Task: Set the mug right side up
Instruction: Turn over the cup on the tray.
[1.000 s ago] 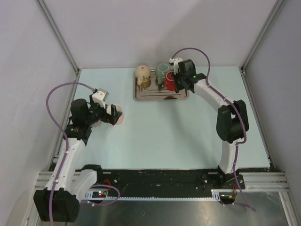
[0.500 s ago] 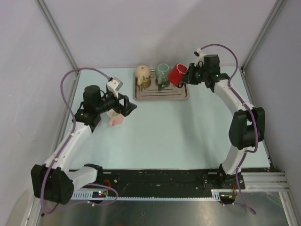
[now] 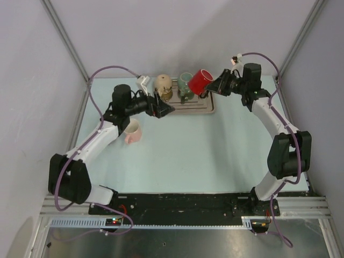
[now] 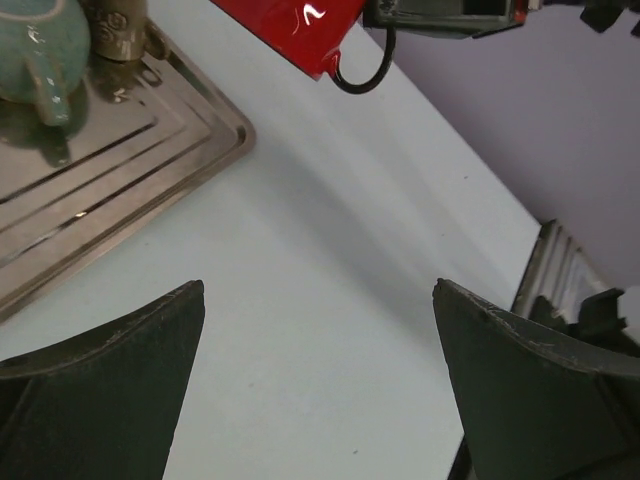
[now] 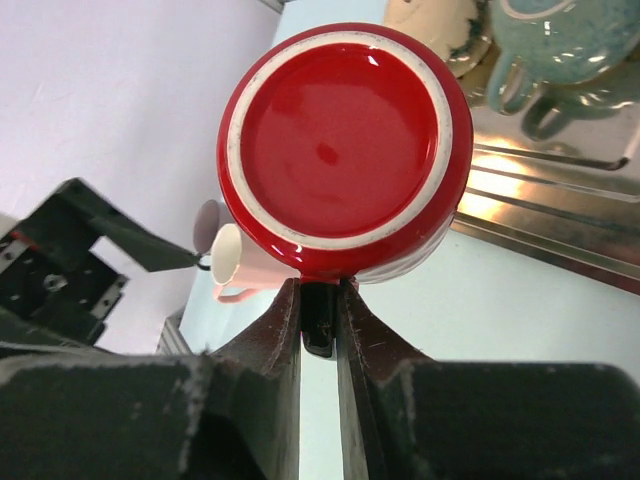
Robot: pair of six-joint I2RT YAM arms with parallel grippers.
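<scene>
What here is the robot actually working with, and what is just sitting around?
In the job:
- red mug, held by the right gripper

Lying about:
- pink mug
- beige mug and green mug on the metal tray
- left gripper, open, holding nothing

1. The red mug [image 5: 345, 150] looks ceramic, with a glossy, smooth glaze.
2. The tray [image 4: 120, 190] is shiny ribbed metal.
3. The tabletop [image 4: 330, 300] is matt and smooth.
4. The fingers [image 4: 100, 400] are black matt plastic.

Robotics lab test cell, plain grey enclosure panels [image 3: 177, 32], aluminium frame posts [image 3: 65, 38], left arm [image 3: 91, 145] and right arm [image 3: 274, 123] bolted to base rail [image 3: 183, 203], pale green surface [image 3: 199, 150], purple cabling [image 3: 114, 68]
</scene>
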